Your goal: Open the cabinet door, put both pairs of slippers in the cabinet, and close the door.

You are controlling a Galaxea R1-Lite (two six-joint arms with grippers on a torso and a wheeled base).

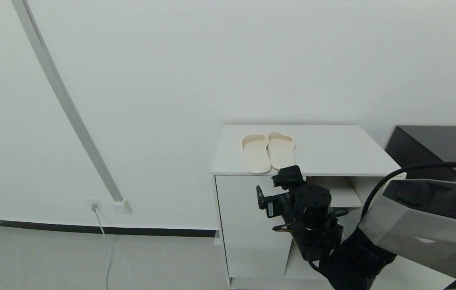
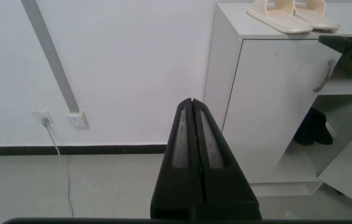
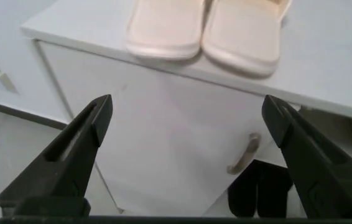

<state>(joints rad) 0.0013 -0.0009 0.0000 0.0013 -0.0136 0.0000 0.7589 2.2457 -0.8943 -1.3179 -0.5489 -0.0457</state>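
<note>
Right gripper (image 3: 187, 104) gapes before the cream slippers (image 1: 257, 153), likely light and pliable, at the cabinet top's (image 1: 332, 149) front edge; pinch their near ends.

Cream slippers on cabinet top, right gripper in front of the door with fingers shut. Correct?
Not quite. The fingers of the right gripper are open, spread wide, as the right wrist view shows. The cream slippers do lie on the cabinet top, the gripper before the door.
</note>
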